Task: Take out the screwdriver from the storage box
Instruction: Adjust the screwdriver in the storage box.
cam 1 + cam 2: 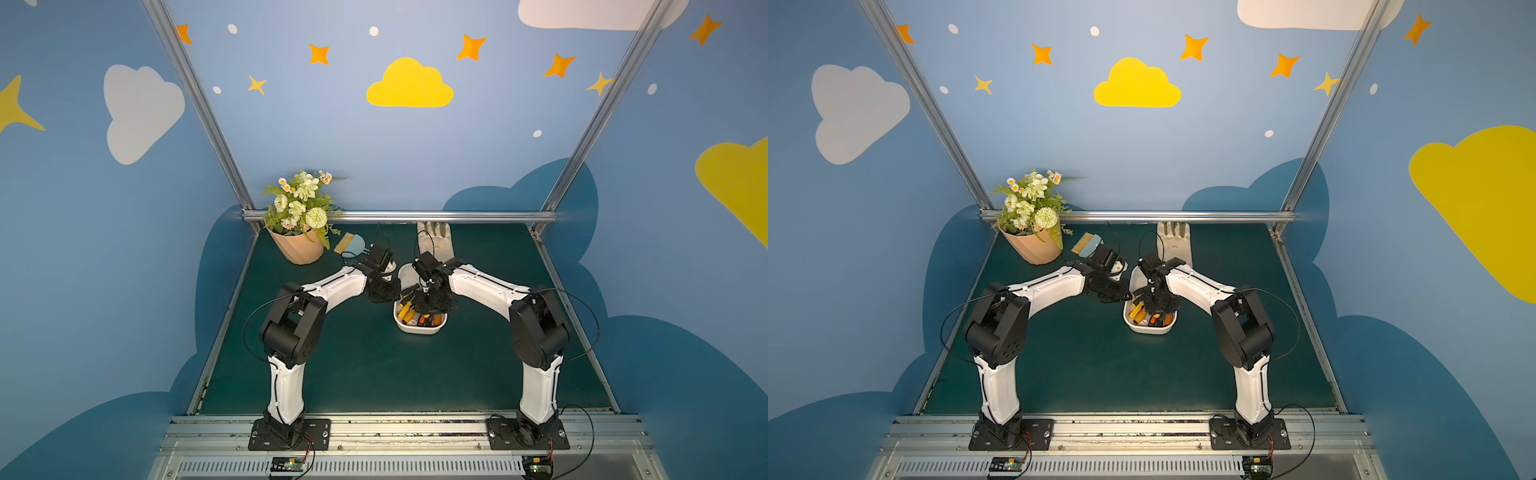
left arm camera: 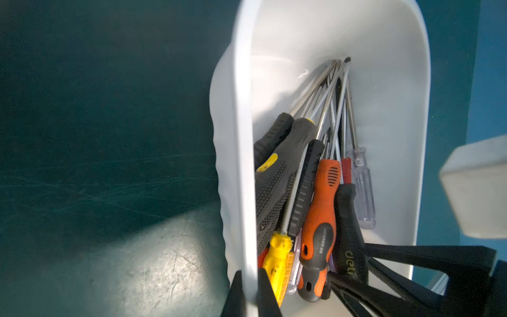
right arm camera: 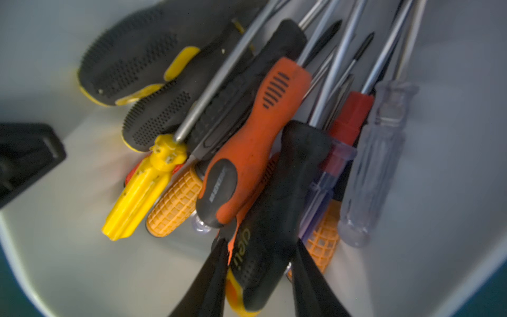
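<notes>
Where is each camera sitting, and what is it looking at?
Top views: high over the arms' bases, looking down toward the back wall; left arm and right arm show whole, meeting at the box.
Left wrist: on the left arm, looking along the box's side wall; left gripper shows, pinching that wall.
Right wrist: on the right arm, looking down into the box; right gripper shows, straddling the black screwdriver.
Shared: both wrist views show the orange screwdriver; both top views, nearly the same scene.
</notes>
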Controlling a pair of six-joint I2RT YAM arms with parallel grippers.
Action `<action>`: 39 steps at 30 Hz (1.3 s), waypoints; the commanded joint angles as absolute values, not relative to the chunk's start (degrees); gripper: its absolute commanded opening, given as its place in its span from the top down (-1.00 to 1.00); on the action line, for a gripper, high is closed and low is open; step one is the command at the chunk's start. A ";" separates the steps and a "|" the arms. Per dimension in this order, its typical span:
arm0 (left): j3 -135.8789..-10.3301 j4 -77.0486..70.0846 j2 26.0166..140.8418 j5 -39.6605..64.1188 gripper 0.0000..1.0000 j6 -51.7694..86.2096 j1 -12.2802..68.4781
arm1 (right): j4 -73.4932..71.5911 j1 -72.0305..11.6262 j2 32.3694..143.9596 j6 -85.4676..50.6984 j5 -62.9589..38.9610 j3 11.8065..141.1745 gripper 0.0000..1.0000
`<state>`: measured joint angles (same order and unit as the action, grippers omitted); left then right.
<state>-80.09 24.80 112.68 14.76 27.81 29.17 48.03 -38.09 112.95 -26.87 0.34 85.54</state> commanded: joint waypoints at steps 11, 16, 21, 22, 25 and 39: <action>-78.51 29.09 109.97 3.16 0.95 31.72 29.27 | 47.73 -37.55 114.67 -24.92 -1.49 87.54 0.96; -77.81 30.28 109.44 -1.45 0.95 34.34 29.27 | 47.22 -37.84 113.62 -23.83 -2.76 87.45 1.00; -77.59 30.60 108.86 -3.60 0.96 34.93 29.21 | 45.93 -38.15 112.58 -23.01 -3.85 87.34 1.00; -77.61 30.72 108.90 -3.77 0.96 34.94 29.18 | 45.88 -38.23 112.75 -22.93 -4.19 87.65 1.00; -77.74 31.11 109.07 -4.39 0.96 35.04 29.10 | 46.28 -38.48 113.11 -22.64 -4.74 88.54 1.00; -78.40 32.56 109.95 -5.46 0.96 35.46 28.75 | 47.75 -40.11 113.82 -21.46 -5.99 92.13 1.00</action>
